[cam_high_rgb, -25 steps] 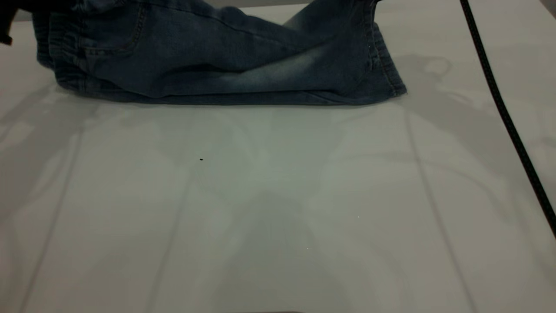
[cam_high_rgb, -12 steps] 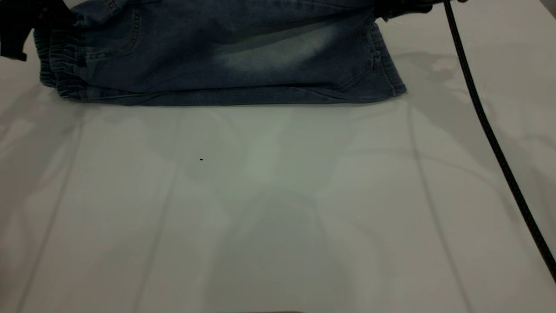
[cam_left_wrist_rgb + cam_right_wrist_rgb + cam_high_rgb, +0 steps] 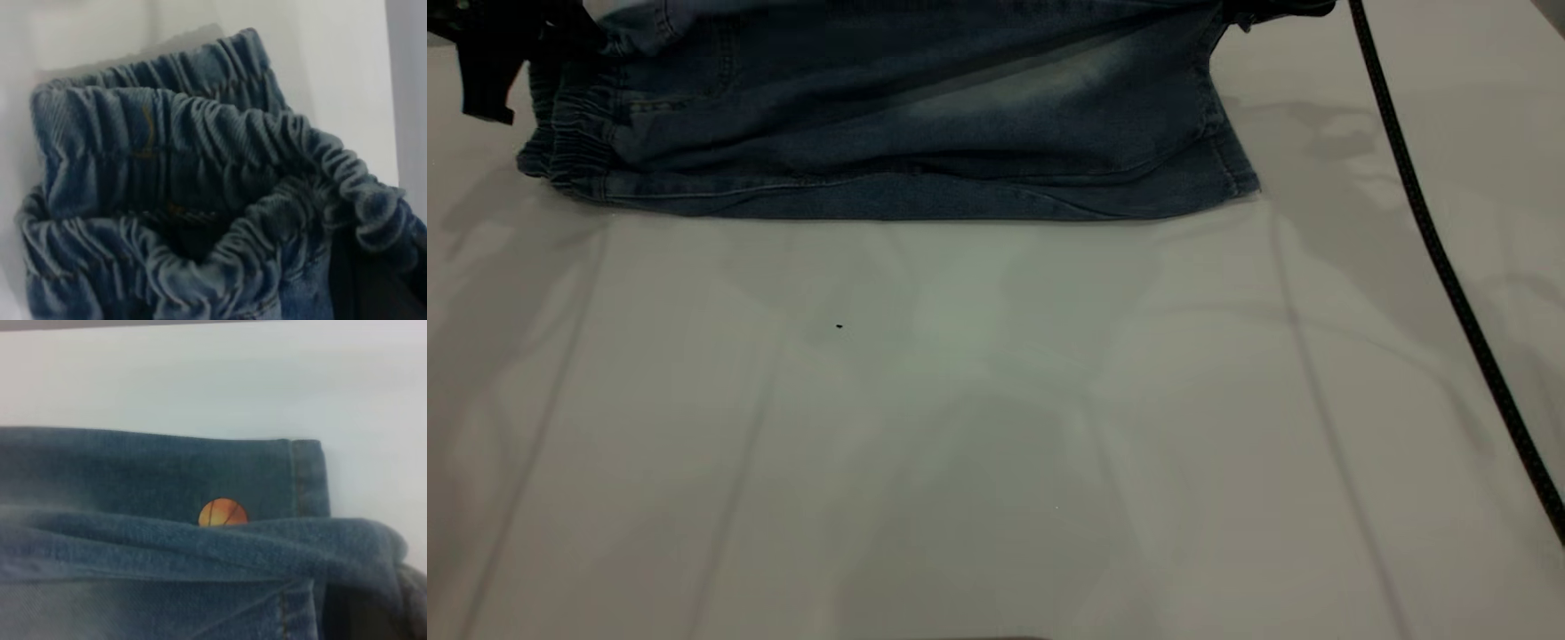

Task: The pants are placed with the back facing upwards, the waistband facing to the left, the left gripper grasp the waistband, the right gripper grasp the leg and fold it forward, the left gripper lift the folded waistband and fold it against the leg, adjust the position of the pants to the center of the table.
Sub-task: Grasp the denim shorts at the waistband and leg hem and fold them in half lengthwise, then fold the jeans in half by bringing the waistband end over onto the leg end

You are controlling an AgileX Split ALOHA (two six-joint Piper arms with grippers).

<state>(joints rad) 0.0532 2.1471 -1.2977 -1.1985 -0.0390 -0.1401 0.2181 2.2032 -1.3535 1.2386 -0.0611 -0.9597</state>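
White table (image 3: 996, 427) stretches wide and bare on the near side, with the pants (image 3: 889, 142) lying along its far edge, long axis running left to right. At the left end the left gripper (image 3: 489, 53) has the gathered waistband (image 3: 200, 167) bunched against it, while the right gripper (image 3: 1272, 9) sits at the leg (image 3: 1032, 98) hem. I cannot tell whether either grip is clenched, but judging from this, the fold must come toward the near side.

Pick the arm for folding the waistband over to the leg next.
Left. The left pincer is at the waistband end of the pants; the right pincer is at the leg hem, the far end.
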